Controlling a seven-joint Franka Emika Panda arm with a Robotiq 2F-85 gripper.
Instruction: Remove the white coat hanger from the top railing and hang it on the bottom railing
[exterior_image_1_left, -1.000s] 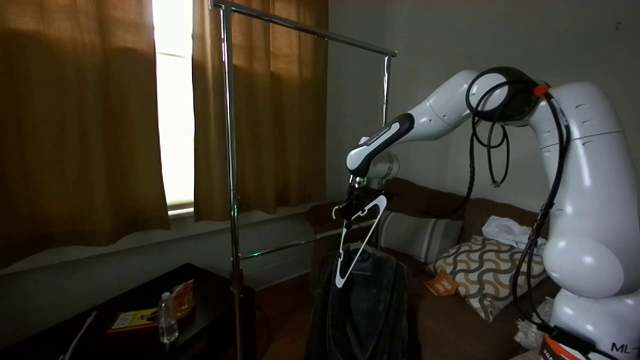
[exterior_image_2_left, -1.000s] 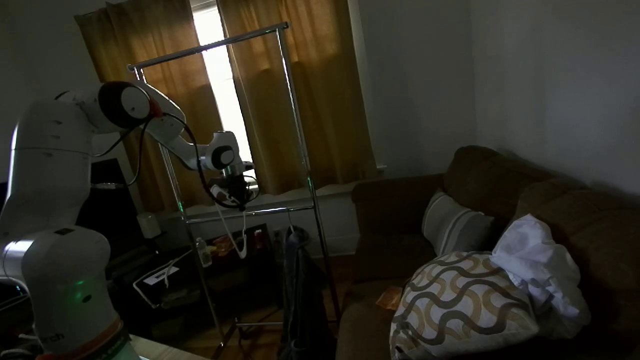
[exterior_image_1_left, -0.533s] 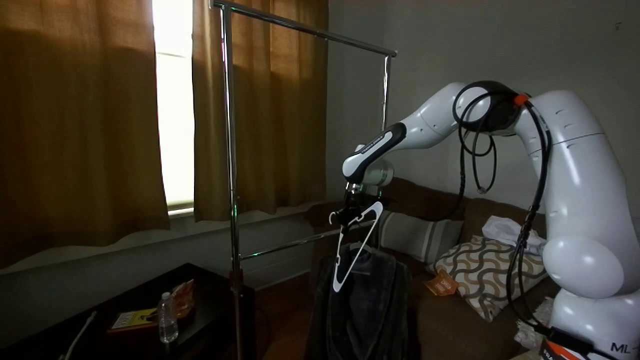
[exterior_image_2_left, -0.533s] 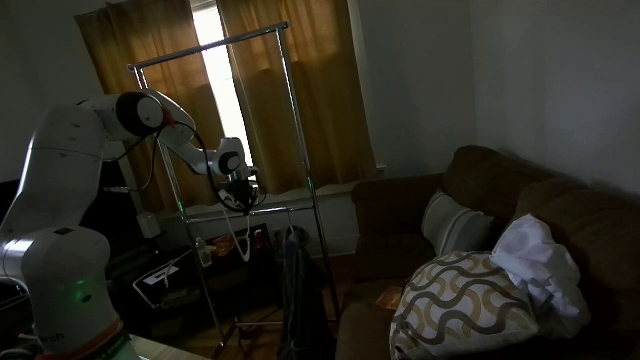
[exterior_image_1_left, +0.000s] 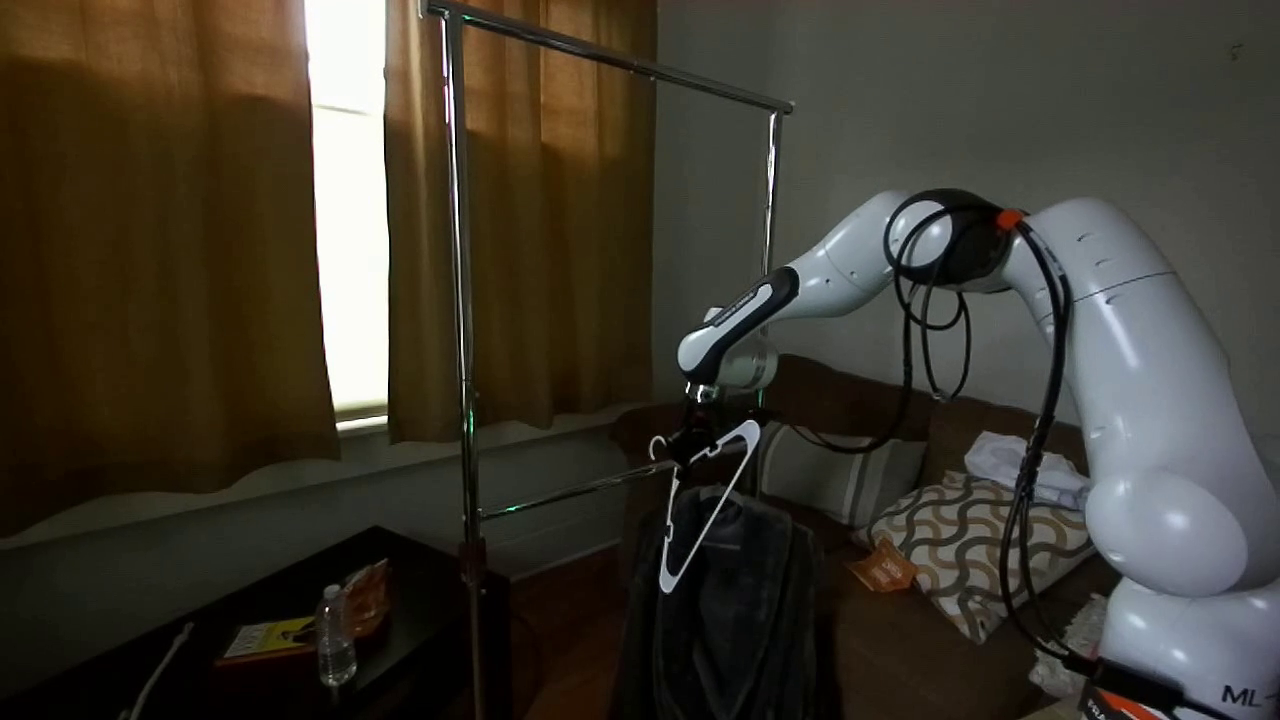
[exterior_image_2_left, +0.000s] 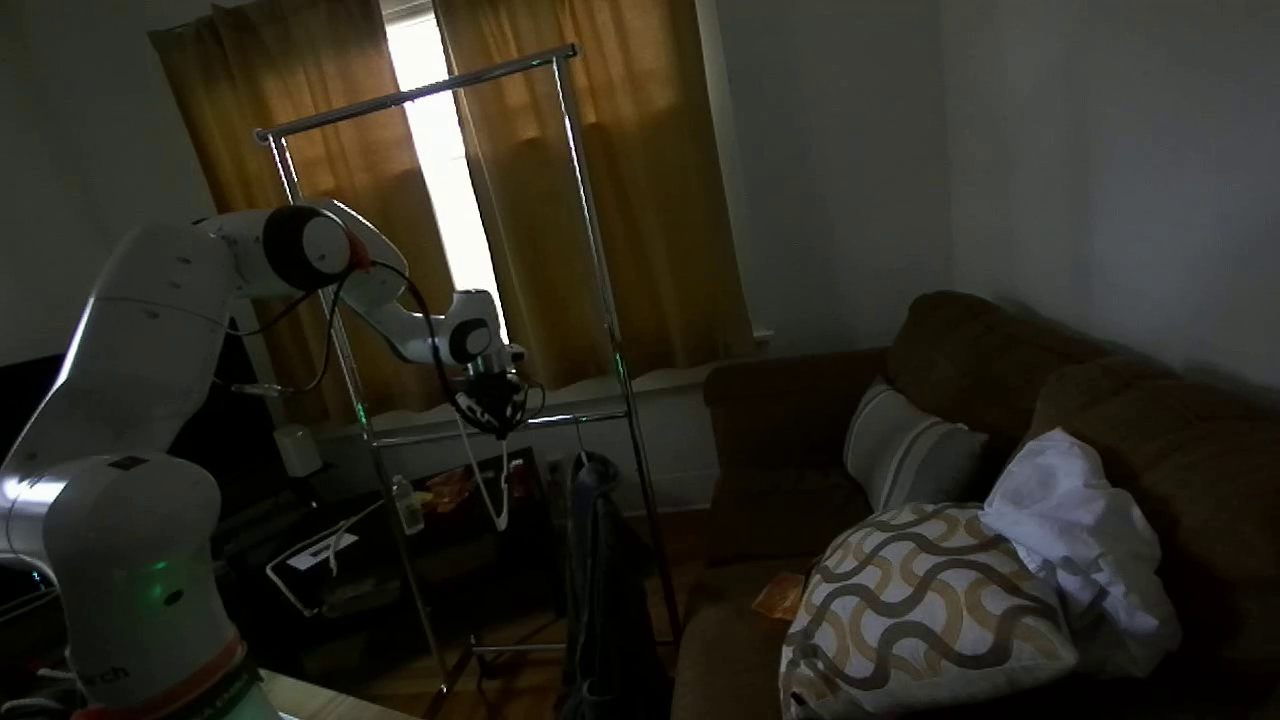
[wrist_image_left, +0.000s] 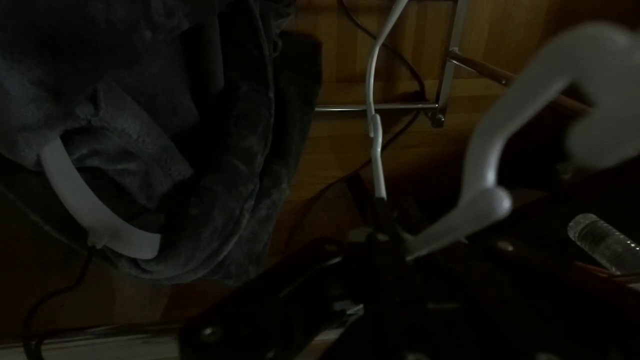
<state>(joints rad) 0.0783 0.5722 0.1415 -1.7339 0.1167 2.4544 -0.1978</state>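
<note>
The white coat hanger (exterior_image_1_left: 669, 581) hangs tilted from my gripper (exterior_image_1_left: 690, 453), which is shut on its upper part near the hook. The hanger also shows in an exterior view (exterior_image_2_left: 501, 522), and in the wrist view (wrist_image_left: 485, 150) close to the camera. The top railing (exterior_image_1_left: 600, 54) is well above the gripper and bare. The bottom railing (exterior_image_1_left: 580, 490) is near the hook's height; the hook appears just above it, but depth is unclear. It also shows in an exterior view (exterior_image_2_left: 560, 421), behind the gripper. The wrist view is dark, and the fingertips (wrist_image_left: 382, 240) are barely visible.
A dark jacket (exterior_image_1_left: 740, 610) hangs from the bottom railing beside the hanger. Rack posts (exterior_image_1_left: 465, 300) stand at both ends. A low dark table (exterior_image_1_left: 375, 545) holds a plastic bottle (exterior_image_1_left: 335, 640). A brown sofa (exterior_image_2_left: 800, 420) with pillows stands beside the rack.
My gripper has moved down and farther out from the arm's base, carrying the white hanger with it. The hook has come down close to the bottom railing's height. The jacket has not moved.
</note>
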